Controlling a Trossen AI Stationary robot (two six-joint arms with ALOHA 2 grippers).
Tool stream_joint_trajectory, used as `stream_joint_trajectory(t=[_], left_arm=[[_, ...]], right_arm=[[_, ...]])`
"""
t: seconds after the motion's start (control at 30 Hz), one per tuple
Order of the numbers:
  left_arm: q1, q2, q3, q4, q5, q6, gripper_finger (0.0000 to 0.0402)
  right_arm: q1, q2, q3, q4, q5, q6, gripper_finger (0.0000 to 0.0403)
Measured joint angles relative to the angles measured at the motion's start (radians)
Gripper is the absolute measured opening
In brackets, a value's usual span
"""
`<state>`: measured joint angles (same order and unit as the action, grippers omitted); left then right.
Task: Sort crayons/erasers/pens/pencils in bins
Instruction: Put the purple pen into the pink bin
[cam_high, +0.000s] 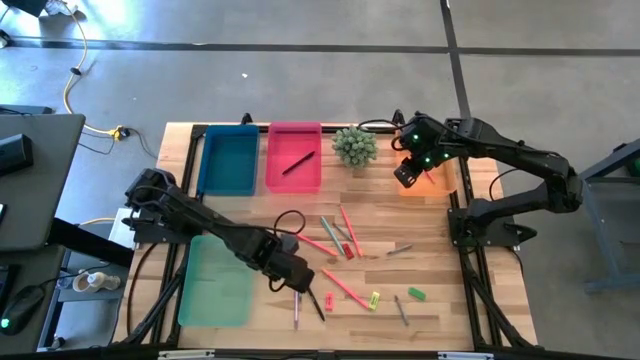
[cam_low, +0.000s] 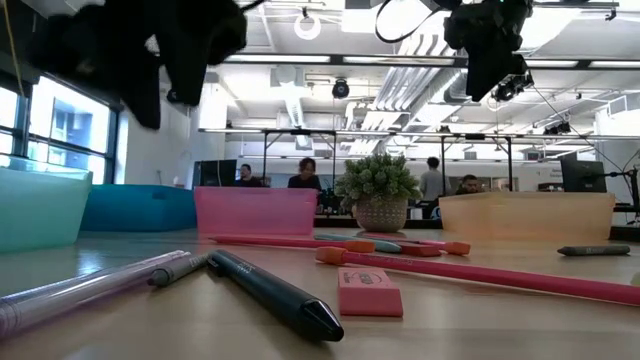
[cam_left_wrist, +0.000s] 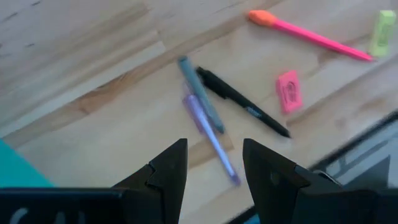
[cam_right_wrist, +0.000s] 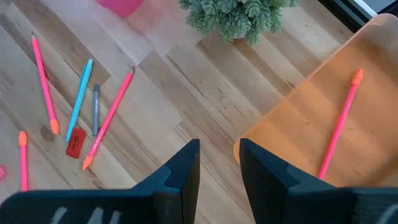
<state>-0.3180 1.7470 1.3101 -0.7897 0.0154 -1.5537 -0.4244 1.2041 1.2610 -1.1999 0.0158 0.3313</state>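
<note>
While one pen lies in the pink bin (cam_high: 294, 160) and one pencil in the orange bin (cam_right_wrist: 298, 118), most items remain loose; left gripper (cam_left_wrist: 214, 163) and right gripper (cam_right_wrist: 219, 163) open, empty

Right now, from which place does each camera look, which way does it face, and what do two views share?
High: above the wooden table, facing straight down; both arms show.
Low: at tabletop height, facing the room; arms hang from above.
Left wrist: behind the open left gripper, facing a black pen and a flat pink eraser.
Right wrist: behind the open right gripper, facing the shallow orange plastic bin.
Shared: the small green spiky plant shows in high, low and right wrist.
</note>
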Motion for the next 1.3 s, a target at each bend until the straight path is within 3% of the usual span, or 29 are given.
stream_joint_trajectory(t=[0.17,0.27,0.37,0.73,1.13,1.3], left_arm=[[0.000,-0.002,0.128,-0.142,-0.015,0.021,0.0143],[-0.020,-0.002,0.163,-0.145,-0.089,-0.018,0.0143],[-0.046,0.029,0.165,-0.133,-0.151,-0.060,0.0142],[-0.069,0.185,0.163,-0.130,-0.178,-0.148,0.0142],[-0.076,0.207,0.161,-0.138,-0.233,-0.208,0.0142],[-0.075,0.247,0.161,-0.133,-0.206,-0.217,0.0142]], right_arm=[[0.000,0.000,0.000,0.000,0.000,0.000,0.0105],[0.000,0.000,0.000,0.000,0.000,0.000,0.0105],[0.000,0.000,0.000,0.001,0.000,0.000,0.0105],[0.000,0.000,0.000,0.001,0.000,0.000,0.0105],[0.000,0.000,0.000,0.001,0.000,0.000,0.0105],[0.000,0.000,0.000,0.001,0.000,0.000,0.0105]])
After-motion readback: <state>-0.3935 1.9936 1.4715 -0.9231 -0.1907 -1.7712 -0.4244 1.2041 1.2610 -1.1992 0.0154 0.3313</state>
